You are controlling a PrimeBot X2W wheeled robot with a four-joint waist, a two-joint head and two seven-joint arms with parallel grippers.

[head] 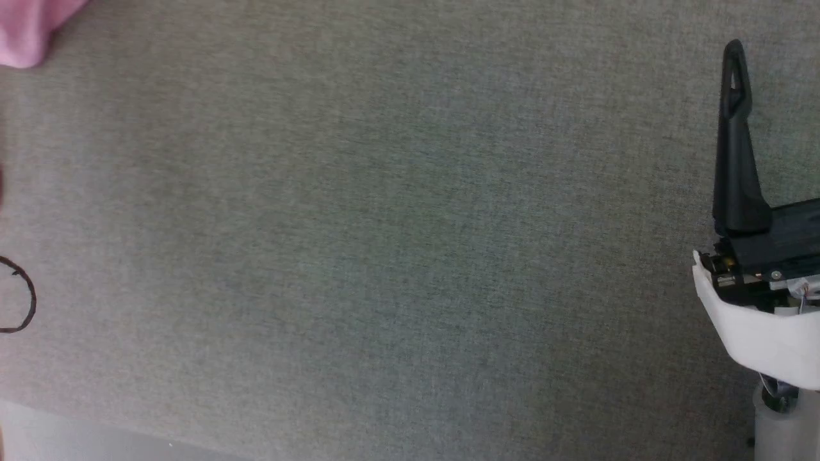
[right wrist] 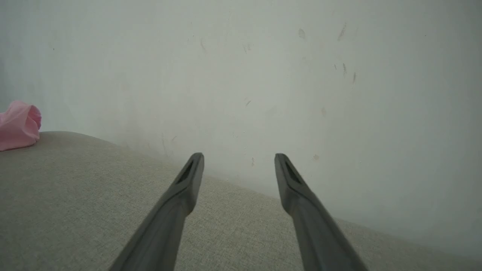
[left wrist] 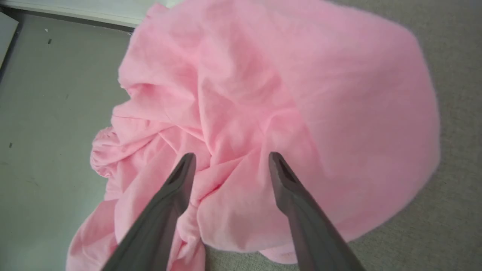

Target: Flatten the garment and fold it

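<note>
1. Grey woven fabric surface (head: 397,243) spreads under my head camera. The garment (head: 25,29) peeks in toward its far left, and one finger of my right gripper (head: 737,128) stands near the right edge.
2. Left wrist: my left gripper (left wrist: 231,158) is spread wide, holding nothing, over the crumpled pink garment, which lies across the surface's edge.
3. Right wrist: my jaws gape wide and empty above the surface, with a pale wall (right wrist: 301,75) ahead. The garment sits well apart at far left.

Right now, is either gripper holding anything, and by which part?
Nothing is held. The left gripper hangs open over the crumpled garment; the right gripper is open and empty.
</note>
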